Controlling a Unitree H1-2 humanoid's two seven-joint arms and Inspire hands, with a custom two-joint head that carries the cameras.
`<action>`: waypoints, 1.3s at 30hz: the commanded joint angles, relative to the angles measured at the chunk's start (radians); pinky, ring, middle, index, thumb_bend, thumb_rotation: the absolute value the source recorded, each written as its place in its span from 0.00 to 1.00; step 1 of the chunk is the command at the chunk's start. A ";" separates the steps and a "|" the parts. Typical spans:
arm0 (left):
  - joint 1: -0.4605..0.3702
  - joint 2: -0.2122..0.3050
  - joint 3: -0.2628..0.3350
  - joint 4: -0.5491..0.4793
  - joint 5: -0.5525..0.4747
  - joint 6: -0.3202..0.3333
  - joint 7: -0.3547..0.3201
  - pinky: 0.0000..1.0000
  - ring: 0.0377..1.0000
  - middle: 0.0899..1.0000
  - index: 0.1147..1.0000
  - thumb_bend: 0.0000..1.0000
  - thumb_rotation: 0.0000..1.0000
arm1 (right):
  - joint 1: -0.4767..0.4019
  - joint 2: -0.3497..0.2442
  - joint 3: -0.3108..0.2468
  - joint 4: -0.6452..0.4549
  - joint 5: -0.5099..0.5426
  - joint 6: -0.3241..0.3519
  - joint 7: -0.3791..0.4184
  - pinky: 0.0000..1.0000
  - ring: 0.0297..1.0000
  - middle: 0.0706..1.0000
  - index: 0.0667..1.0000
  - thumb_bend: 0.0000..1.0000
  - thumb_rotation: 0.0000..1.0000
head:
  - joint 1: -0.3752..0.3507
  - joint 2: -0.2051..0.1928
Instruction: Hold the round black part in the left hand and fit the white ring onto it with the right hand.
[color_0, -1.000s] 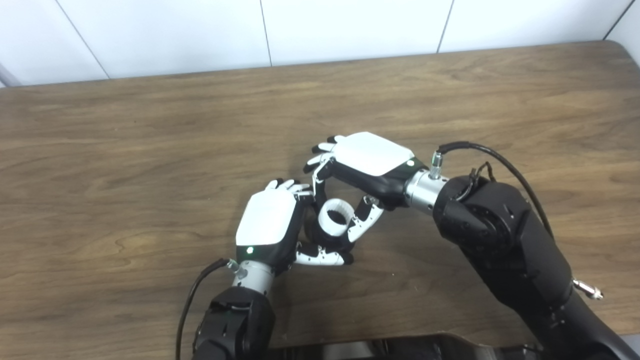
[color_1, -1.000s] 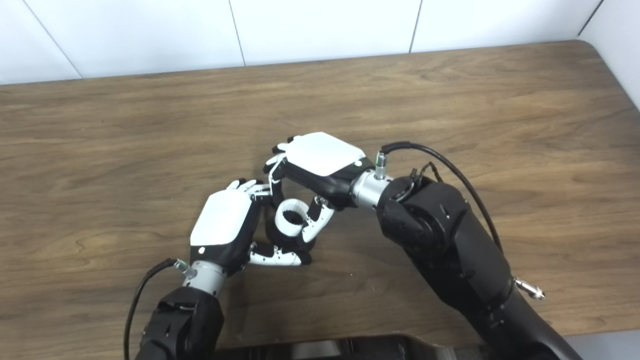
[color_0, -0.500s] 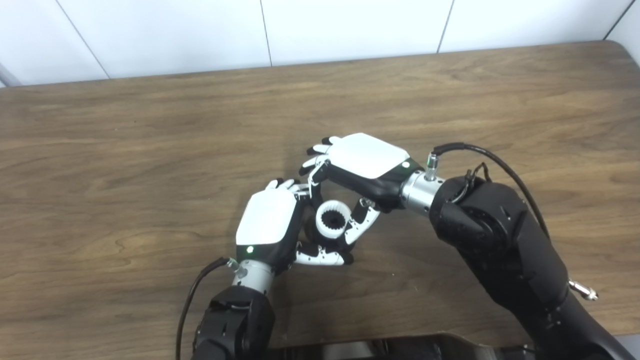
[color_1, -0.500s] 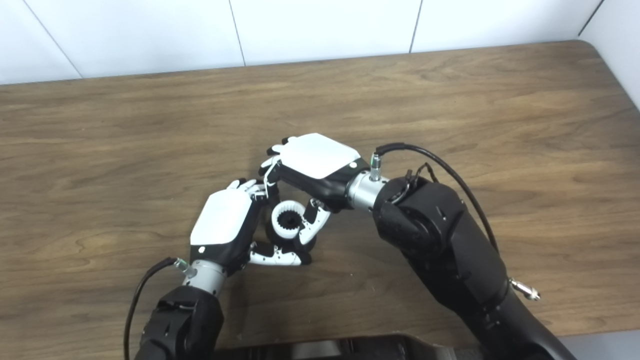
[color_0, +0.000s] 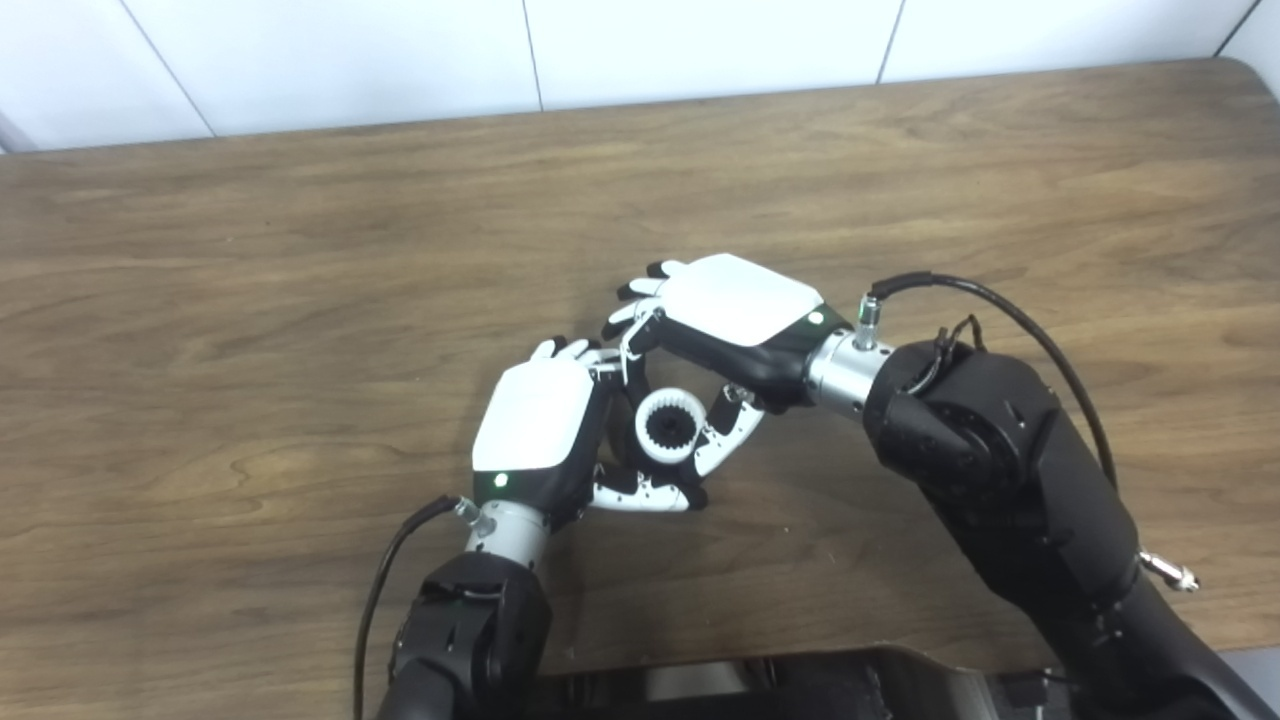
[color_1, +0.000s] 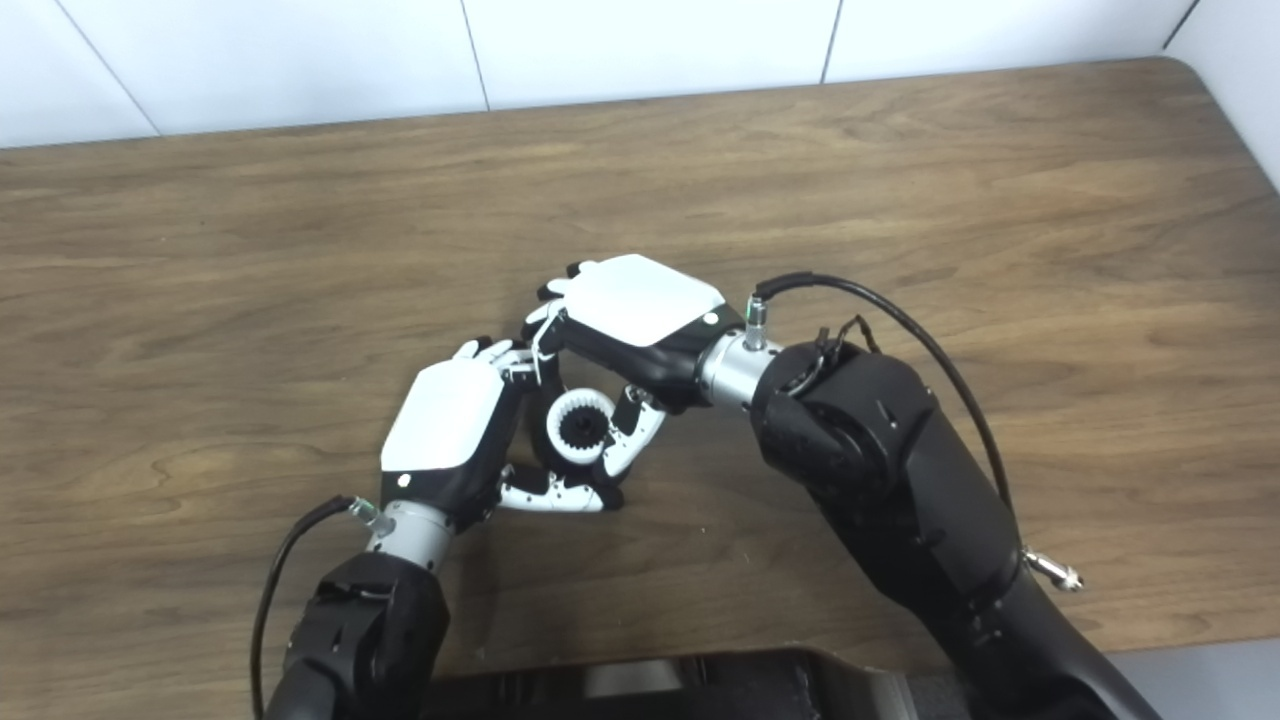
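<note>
The worktop (color_0: 300, 300) is matt brown wood-grain, each robot hand — left robot hand (color_0: 535, 435), right robot hand (color_0: 735, 310) — has a glossy white plastic-looking shell, and the white ring (color_0: 668, 426) looks like smooth, toothed plastic.

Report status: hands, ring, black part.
Left hand cradling black part. Right hand fingers on white ring, ring around part. Nothing obstructing.

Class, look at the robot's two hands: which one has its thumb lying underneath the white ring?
The left hand, whose arm enters from the picture's left. Its thumb stretches across below the white ring, while the right hand reaches over from above and beside the ring.
</note>
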 joint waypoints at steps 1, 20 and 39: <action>0.009 -0.002 -0.010 -0.001 -0.006 -0.002 -0.038 0.96 0.89 0.78 0.42 0.52 0.05 | -0.015 -0.001 -0.014 -0.007 -0.006 -0.008 -0.016 1.00 0.94 0.83 0.45 0.52 0.13 | -0.001 0.001; 0.008 -0.004 -0.010 -0.002 -0.005 -0.002 -0.042 0.96 0.89 0.78 0.42 0.52 0.05 | -0.010 -0.002 -0.028 0.031 -0.002 -0.021 -0.052 1.00 0.95 0.83 0.45 0.52 0.14 | -0.006 0.003; 0.002 -0.012 -0.011 0.003 -0.001 0.001 -0.049 0.97 0.90 0.79 0.42 0.52 0.05 | -0.029 0.022 -0.018 -0.020 -0.008 -0.015 -0.021 1.00 0.94 0.84 0.45 0.52 0.14 | -0.002 0.007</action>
